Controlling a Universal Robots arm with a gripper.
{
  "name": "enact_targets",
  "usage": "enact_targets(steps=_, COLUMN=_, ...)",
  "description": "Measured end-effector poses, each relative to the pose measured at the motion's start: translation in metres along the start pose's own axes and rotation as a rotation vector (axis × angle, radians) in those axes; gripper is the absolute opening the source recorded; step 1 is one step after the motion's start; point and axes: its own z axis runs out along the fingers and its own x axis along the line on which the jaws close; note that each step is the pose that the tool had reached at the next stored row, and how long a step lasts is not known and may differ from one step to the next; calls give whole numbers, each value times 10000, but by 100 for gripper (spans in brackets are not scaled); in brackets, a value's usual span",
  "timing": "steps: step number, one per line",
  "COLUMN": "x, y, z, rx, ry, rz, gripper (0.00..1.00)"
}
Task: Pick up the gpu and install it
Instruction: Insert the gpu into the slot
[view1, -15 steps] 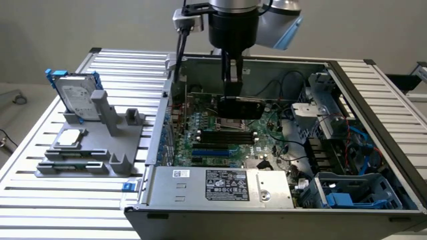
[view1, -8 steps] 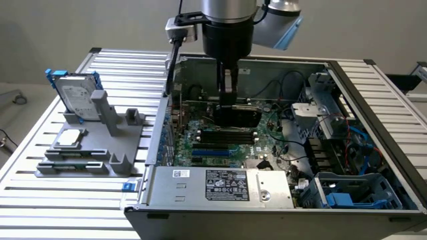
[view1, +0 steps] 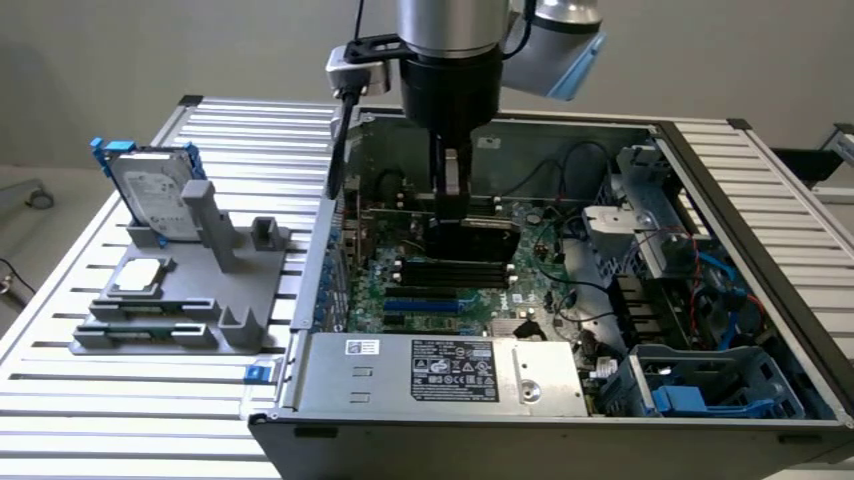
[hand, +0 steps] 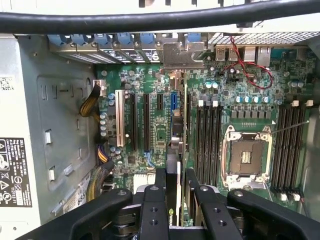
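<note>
My gripper (view1: 451, 205) reaches straight down into the open computer case (view1: 310, 290) and is shut on the gpu (view1: 470, 238), whose black cooler cover faces the exterior camera. In the wrist view the gpu (hand: 178, 135) appears edge-on, upright between my two black fingers (hand: 160, 175), with my gripper (hand: 175, 175) clamped on its upper edge. The card runs along the expansion slots of the green motherboard (hand: 150, 130), and its silver end bracket (hand: 182, 55) is at the case's rear wall. I cannot tell whether its lower edge sits in a slot.
On the exterior view's left, a grey holder (view1: 200, 300) carries a silver hard drive (view1: 154, 195) and a small processor chip (view1: 140, 278). The power supply (view1: 441, 375) closes the case's near end. An open processor socket (hand: 247, 157) and memory slots lie beside the card.
</note>
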Motion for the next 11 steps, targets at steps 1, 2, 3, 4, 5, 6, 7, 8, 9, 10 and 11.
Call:
enact_targets(steps=1, x=1, y=3, z=11, rx=4, ry=0, rz=-1, gripper=26)
enact_targets(steps=2, x=3, y=6, z=24, rx=7, ry=1, rz=-1, gripper=26)
enact_targets(steps=3, x=4, y=12, z=41, rx=14, ry=0, rz=1, gripper=26)
enact_targets(steps=4, x=6, y=15, z=55, rx=17, ry=0, rz=1, gripper=26)
enact_targets(steps=5, x=8, y=18, z=65, rx=19, ry=-1, rz=-1, gripper=26)
enact_targets(steps=6, x=8, y=19, z=68, rx=19, ry=0, rz=-1, gripper=26)
enact_targets(steps=7, x=9, y=19, z=67, rx=19, ry=1, rz=-1, gripper=26)
enact_targets(steps=8, x=9, y=19, z=68, rx=19, ry=2, rz=-1, gripper=26)
enact_targets(steps=9, x=9, y=20, z=69, rx=20, ry=3, rz=0, gripper=26)
enact_targets(steps=10, x=8, y=23, z=78, rx=40, ry=1, rz=2, gripper=26)
enact_targets(steps=11, x=8, y=25, z=87, rx=54, ry=5, rz=3, gripper=26)
